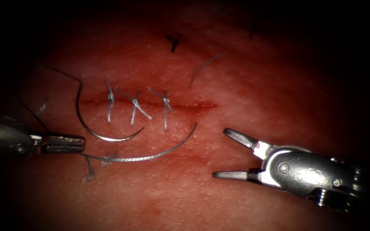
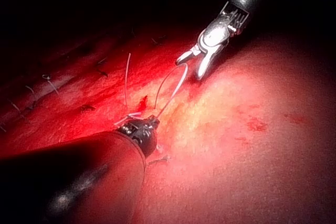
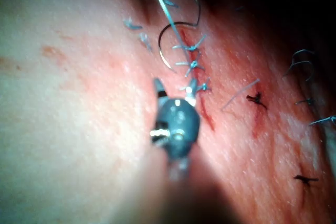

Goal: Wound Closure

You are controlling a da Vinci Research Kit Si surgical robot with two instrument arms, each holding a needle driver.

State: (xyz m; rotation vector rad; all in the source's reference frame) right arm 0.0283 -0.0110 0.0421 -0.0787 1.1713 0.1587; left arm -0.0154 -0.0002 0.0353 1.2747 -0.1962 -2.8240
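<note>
The tissue [image 1: 253, 98] fills the scene, its cut [image 1: 150, 104] running left to right across the middle with red fluid [image 1: 202, 105] along its line at the right end. Three stitches [image 1: 136, 106] cross the cut side by side.

The right tool [image 1: 232, 155] lies on the near right of the cut, its jaws spread wide apart and holding nothing; in the left wrist view it [image 2: 192, 62] hangs open above the tissue.

The left tool [image 1: 80, 144] comes in from the near left, its jaws together and clamped on the thread [image 1: 150, 156], which sweeps in a long arc to the right and rises toward the cut's right end.

The needle [image 1: 91, 130] lies free on the tissue at the left, just beyond the left tool's jaws, curving from the far left down toward the first stitch; neither tool holds it.

A loose cut end of thread [image 1: 203, 68] lies on the far side of the cut, toward the right.
</note>
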